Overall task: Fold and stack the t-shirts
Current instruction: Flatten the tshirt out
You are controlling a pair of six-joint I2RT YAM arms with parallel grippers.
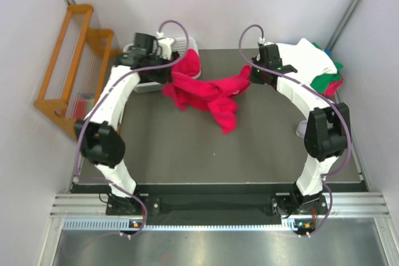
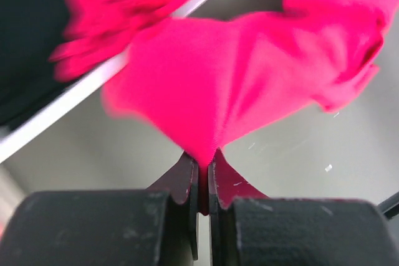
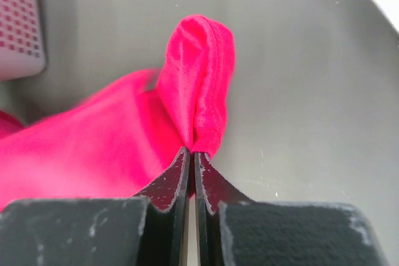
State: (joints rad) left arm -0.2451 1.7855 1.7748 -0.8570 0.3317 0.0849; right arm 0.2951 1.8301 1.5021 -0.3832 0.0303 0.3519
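Pinching the crimson t-shirt (image 1: 206, 95) at the counter's far edge, both pairs of fingers are clamped on cloth; folding hasn't begun, other shirts (image 1: 315, 63) wait far-right

No lettering, labels or numbers seem legible anywhere in these partly blurred views.

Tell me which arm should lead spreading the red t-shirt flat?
Probably left: the left gripper pinches the red t-shirt beside the basket, where most cloth bunches. The right gripper just anchors one end.
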